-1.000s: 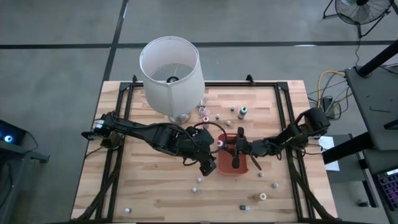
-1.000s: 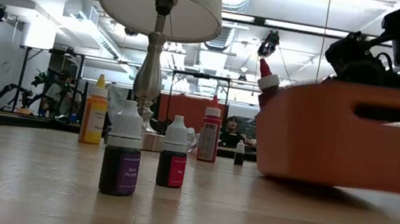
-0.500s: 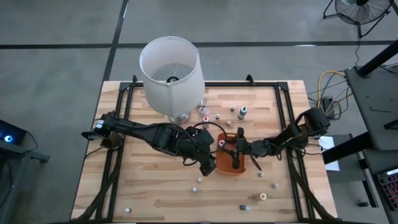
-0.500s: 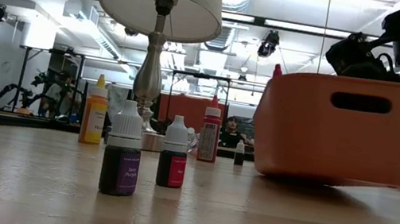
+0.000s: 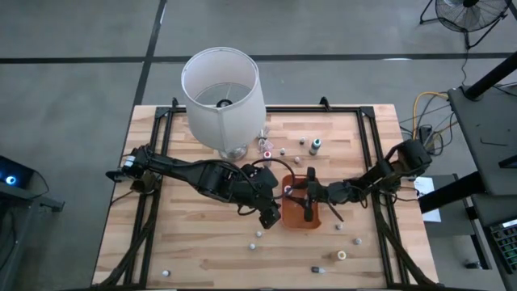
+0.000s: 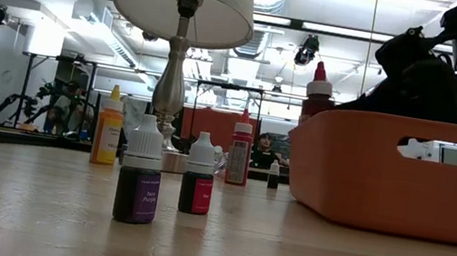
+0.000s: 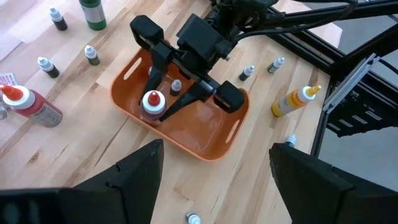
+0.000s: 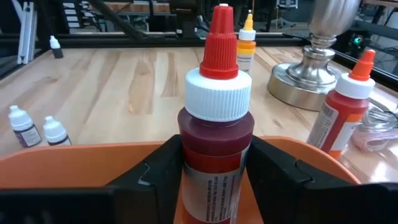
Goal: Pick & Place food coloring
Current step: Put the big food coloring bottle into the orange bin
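A red food coloring bottle [image 8: 214, 140] with a white collar and a red cone tip stands upright at the far-left corner of the orange tray [image 5: 303, 212]. My right gripper [image 8: 214, 171] is shut on it, reaching in from the table's right [image 5: 297, 192]. One tiny bottle [image 7: 176, 87] lies inside the tray. My left gripper [image 7: 217, 152] hangs open above the tray's left side [image 5: 271, 214] and touches nothing. The tray [image 6: 395, 177] sits flat on the table. My right gripper pinches the red bottle's body [image 8: 214, 180] just under the white collar, one finger [image 8: 158, 168] on each side. The fingers come level from the table's right. The bottle stands upright, its cap [image 6: 318, 83] above the tray's rim. The tray wall hides its base.
The lamp with the white shade [image 5: 222, 89] stands at the far left. Several tiny bottles lie scattered on the wood [image 5: 315, 145] [image 5: 341, 255] [image 5: 258, 234]. Two dark ones [image 6: 139, 183] [image 6: 197, 186] stand near the low camera. A yellow bottle [image 7: 292, 102] stands away from the tray.
The orange tray, tilted and raised off the table a second ago, has come down flat on the wood. The red bottle in my right gripper has turned from leaning to upright. Both arms have kept nearly in place.
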Motion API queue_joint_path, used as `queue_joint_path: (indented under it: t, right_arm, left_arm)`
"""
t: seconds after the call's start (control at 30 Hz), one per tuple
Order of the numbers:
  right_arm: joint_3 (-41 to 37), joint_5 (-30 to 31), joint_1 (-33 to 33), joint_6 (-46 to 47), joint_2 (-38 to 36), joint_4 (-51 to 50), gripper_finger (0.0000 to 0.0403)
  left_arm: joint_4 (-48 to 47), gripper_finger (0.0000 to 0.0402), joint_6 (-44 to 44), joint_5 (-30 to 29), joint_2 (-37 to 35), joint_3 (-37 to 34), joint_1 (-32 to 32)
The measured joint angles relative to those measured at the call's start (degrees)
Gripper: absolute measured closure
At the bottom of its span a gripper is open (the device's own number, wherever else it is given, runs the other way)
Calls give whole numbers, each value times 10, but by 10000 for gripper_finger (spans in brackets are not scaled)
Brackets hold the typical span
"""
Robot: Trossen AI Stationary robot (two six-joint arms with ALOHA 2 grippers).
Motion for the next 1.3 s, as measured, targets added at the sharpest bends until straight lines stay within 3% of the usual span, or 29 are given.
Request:
queue_joint_path:
  t: [0.7, 1.3]
  right_arm:
    - [-4, -3, 5, 53, -9, -55, 242]
    - [-4, -4, 6, 6, -32, -70, 230]
  left_arm:
    - [0, 138, -2, 0, 0, 0, 0]
    - [0, 138, -3, 0, 0, 0, 0]
